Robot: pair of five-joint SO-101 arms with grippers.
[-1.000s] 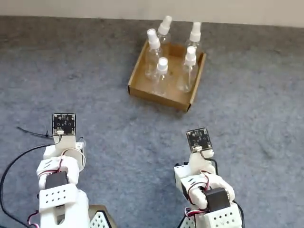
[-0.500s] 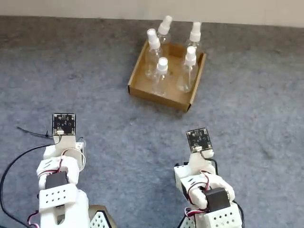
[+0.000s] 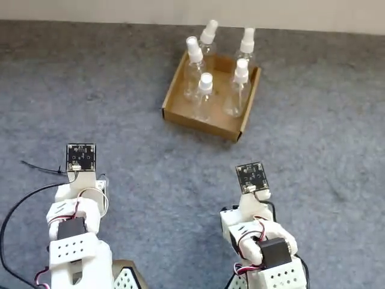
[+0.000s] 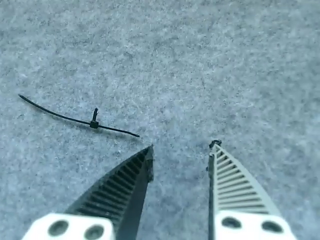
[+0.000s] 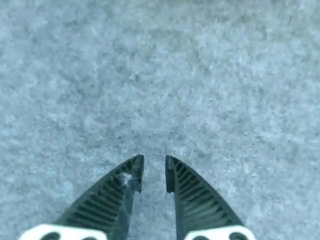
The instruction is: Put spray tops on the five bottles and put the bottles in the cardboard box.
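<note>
The cardboard box [image 3: 174, 111] stands at the far middle of the grey carpet. Five clear bottles stand upright in it, each with a white spray top: two at the back [image 3: 208, 41] [image 3: 246, 47], one on the left [image 3: 194, 69], one on the right [image 3: 239, 90] and one at the front [image 3: 204, 99]. My left arm [image 3: 81, 159] rests near the front left, well short of the box. Its gripper [image 4: 181, 147] is open over bare carpet. My right arm [image 3: 251, 176] rests at the front right. Its gripper [image 5: 155, 159] is open by a narrow gap and holds nothing.
A thin black cable tie [image 4: 80, 119] lies on the carpet just ahead of the left gripper, also visible [image 3: 39, 167] in the high view. A pale wall edge runs along the far side behind the box.
</note>
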